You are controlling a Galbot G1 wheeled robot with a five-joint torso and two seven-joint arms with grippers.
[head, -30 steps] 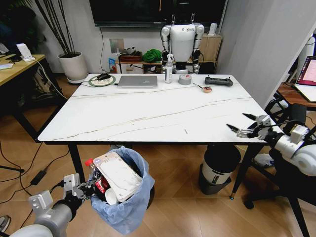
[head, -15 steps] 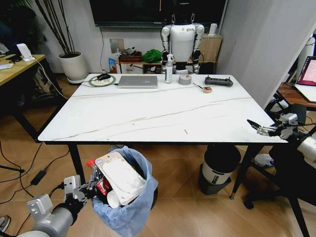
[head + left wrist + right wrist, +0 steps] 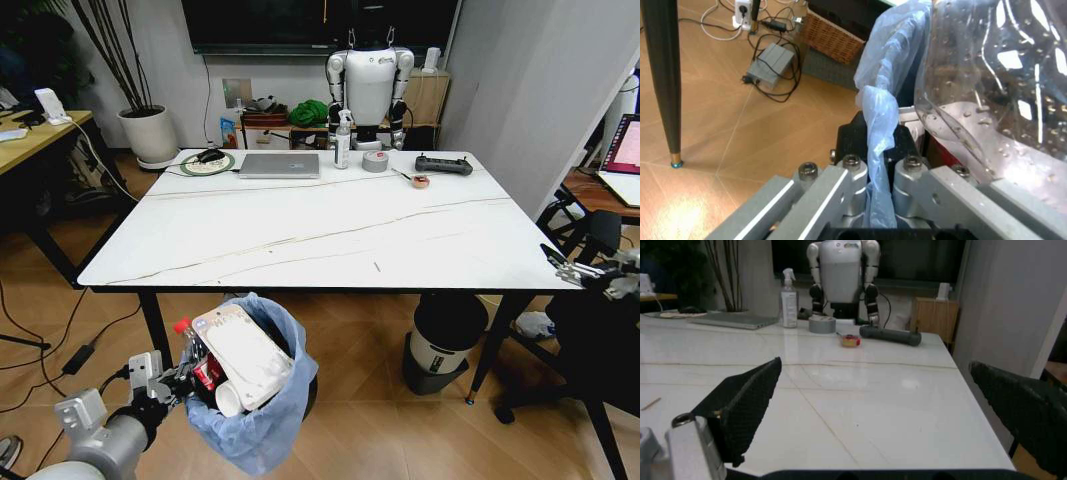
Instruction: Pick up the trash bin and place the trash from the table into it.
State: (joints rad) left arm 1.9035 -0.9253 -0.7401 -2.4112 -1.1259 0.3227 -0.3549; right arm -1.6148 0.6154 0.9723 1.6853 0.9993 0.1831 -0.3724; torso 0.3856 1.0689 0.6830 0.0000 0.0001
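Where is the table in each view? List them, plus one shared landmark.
Head view: table fills the centre.
Left wrist view: its black leg, standing upright.
Right wrist view: its white top, ahead.
Landmark: spray bottle at its far edge, head and right wrist views.

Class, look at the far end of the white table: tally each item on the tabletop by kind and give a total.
Laptop: 1
Spray bottle: 1
Grey tape roll: 1
Black handheld controller: 1
Small red and yellow object: 1
Round mat with a dark object on it: 1
Total: 6
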